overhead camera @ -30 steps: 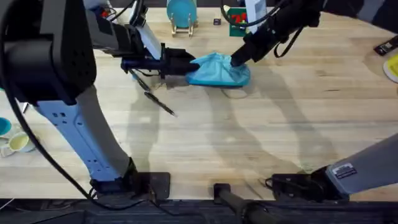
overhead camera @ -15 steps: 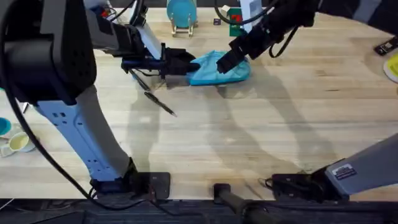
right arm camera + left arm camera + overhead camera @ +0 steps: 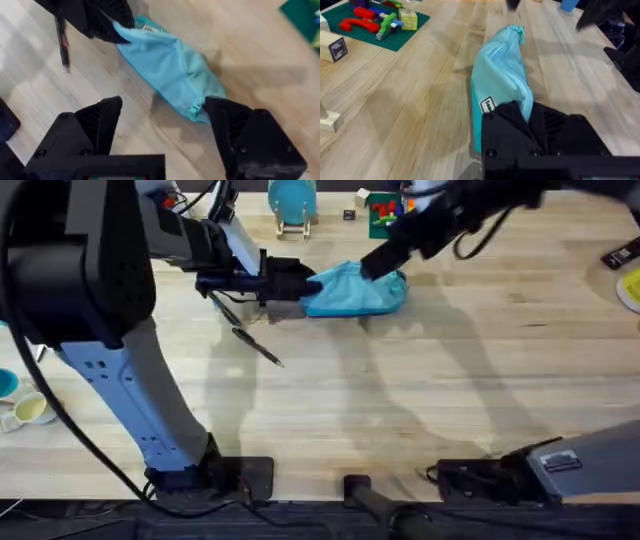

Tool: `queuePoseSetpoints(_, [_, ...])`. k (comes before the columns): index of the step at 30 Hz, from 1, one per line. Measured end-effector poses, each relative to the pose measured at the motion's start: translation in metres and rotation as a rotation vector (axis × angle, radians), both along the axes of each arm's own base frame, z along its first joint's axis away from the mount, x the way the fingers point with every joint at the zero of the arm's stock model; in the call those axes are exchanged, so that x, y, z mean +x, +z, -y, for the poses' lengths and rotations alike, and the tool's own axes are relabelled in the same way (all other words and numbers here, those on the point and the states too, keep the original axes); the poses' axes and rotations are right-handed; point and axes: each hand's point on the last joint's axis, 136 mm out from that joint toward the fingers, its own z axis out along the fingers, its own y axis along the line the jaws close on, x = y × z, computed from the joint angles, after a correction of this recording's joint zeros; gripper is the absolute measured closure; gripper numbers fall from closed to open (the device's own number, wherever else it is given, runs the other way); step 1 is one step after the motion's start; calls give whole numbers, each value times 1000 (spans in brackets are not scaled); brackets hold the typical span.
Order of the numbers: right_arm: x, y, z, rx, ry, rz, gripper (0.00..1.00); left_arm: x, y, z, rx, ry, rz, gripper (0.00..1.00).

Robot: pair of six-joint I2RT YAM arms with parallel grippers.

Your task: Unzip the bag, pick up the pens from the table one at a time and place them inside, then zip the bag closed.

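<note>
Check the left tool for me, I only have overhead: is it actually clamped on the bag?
Observer: Yes. Left wrist shows the left tool shut on the bag's near end, beside a small label.
Operator: Bag open?
Observer: No. In left wrist it looks zipped shut along the top, and the pull sits at the far end.
Operator: Right tool?
Observer: Right wrist shows the right tool open, its fingers either side of that far end, not touching it.
</note>
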Motion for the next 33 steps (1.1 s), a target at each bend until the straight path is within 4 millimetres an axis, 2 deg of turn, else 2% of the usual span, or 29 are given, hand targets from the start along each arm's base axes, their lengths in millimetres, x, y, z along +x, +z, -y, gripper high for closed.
queuePoseSetpoints(3, [-2,26,16,18,-28,49,6,-1,0,1,-2,-3,-2,959])
queuePoseSetpoints(6, [-9,41,32,14,-42,69,6,-1,0,1,-2,-3,-2,959])
queuePoseSetpoints(11, [-17,48,54,0,-75,62,6,-1,0,1,-2,-3,-2,959])
queuePoseSetpoints(19, [-13,58,89,-72,-163,114,6,-1,0,1,-3,-3,-3,959])
queuePoseSetpoints(26, [-19,72,102,-125,-197,167,5,-4,0,1,-4,-3,-32,959])
queuePoseSetpoints(33, [-35,86,106,-123,-235,176,5,-4,0,1,-4,-3,-32,959])
